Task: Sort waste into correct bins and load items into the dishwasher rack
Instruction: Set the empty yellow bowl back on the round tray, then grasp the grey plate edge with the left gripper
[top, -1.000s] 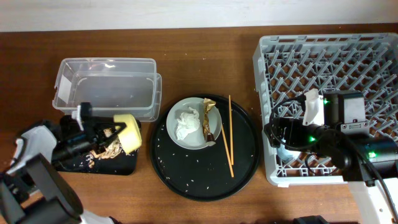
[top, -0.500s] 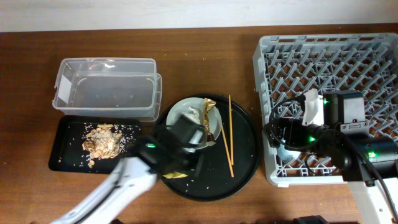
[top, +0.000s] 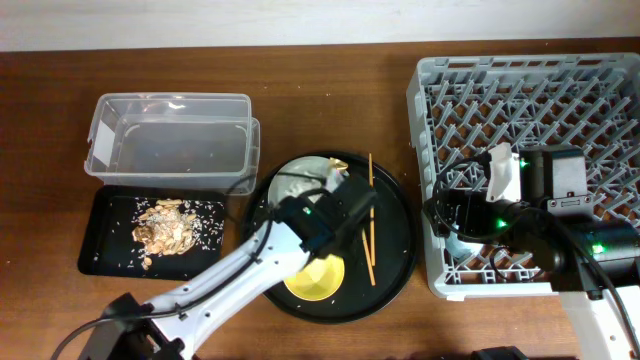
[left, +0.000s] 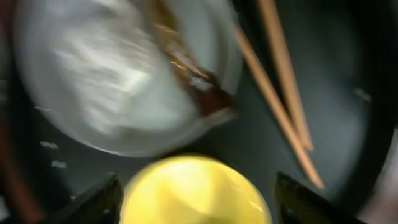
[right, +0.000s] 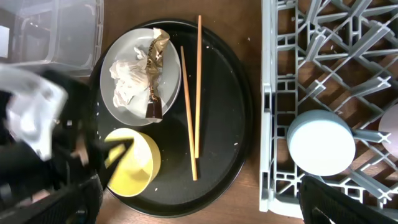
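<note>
Reaches with the left arm (top: 215, 285) from the near left corner slantwise toward the middle, stretched long and low. Holds the left gripper (top: 350, 212) at the far end of that arm, turned down, with jaws spread wide in the blurred left wrist view. Holds the right arm (top: 560, 235) folded at the right side, with small green lights on its black body. Points the right gripper (right: 202, 205) down, with both fingers (right: 74, 199) wide apart at the near corners of the right wrist view.
</note>
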